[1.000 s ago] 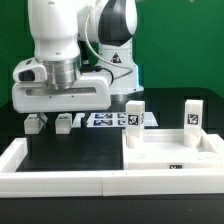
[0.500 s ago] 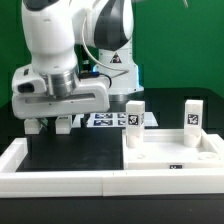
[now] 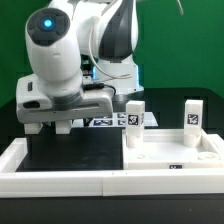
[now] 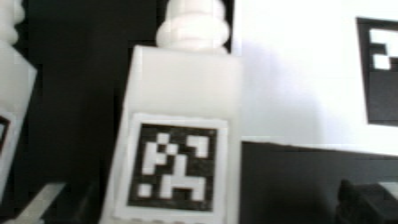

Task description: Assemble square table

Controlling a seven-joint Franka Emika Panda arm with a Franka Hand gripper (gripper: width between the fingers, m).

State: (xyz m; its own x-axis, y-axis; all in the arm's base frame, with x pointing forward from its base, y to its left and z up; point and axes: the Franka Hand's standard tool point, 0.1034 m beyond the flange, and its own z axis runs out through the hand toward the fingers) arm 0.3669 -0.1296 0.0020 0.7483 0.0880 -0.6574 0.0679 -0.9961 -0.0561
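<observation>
- the gripper (image 3: 49, 127) hangs low over the black table (image 3: 75, 160), off to the exterior view's left of the square tabletop (image 3: 165, 150), jaws spread wide and clamping nothing.
- on the wrist view a loose leg (image 4: 178, 130) lies between the dark fingertips (image 4: 32, 205), tag up, with a gap on each side.
- the marker board (image 3: 105, 120) lies flat just behind the tabletop's left rear corner.
- the tabletop itself lies flat against the white border wall (image 3: 40, 178).
- the first upright leg (image 3: 133, 117) stands on the tabletop's left rear corner.
- the second upright leg (image 3: 190, 116) stands at its right rear, well apart from the first.
</observation>
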